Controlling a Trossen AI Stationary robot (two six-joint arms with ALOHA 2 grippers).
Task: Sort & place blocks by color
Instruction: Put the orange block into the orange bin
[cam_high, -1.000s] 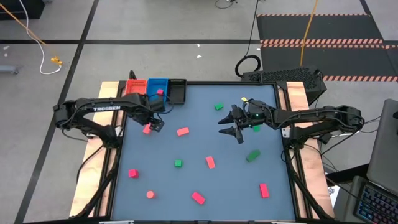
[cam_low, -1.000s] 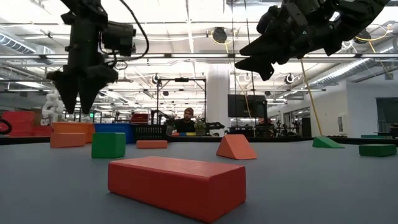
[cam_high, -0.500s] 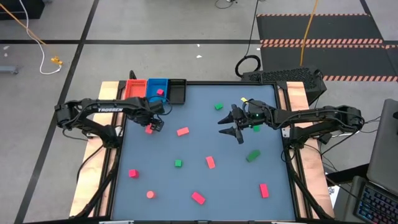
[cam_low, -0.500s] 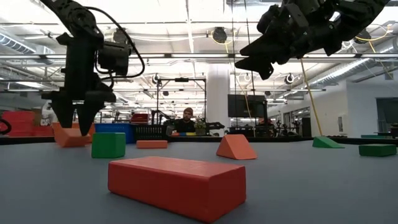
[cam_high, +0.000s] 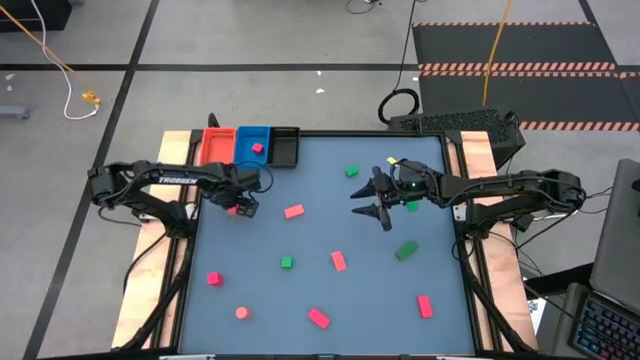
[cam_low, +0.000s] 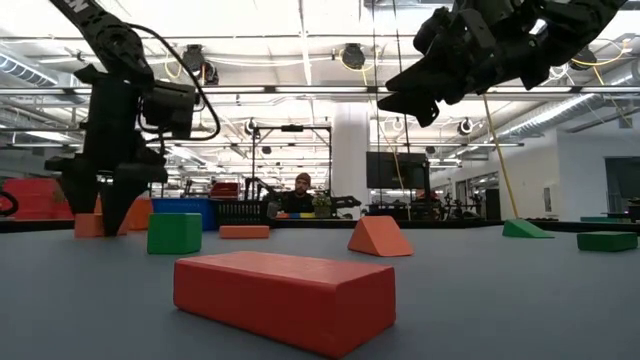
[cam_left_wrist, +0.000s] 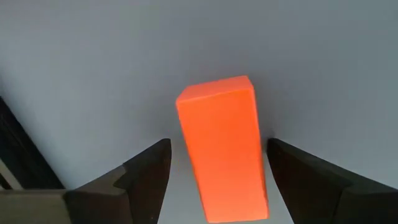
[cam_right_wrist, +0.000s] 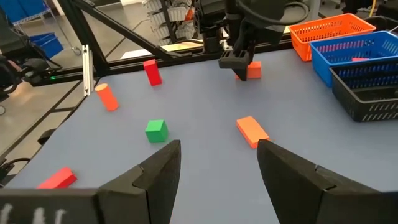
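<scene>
One camera hangs overhead and looks down at a slant, taking in the whole grey table (cam_high: 330, 240) with floor on every side. Another sits at tabletop height, looking level across the surface into the room, a red bar (cam_low: 285, 300) close before its lens (the same bar lies near the front edge from above). The left wrist camera stares down, very near, at an orange block (cam_left_wrist: 224, 146) between its own fingers. The right wrist camera looks across the table toward the left gripper (cam_right_wrist: 239, 62) and the trays.
</scene>
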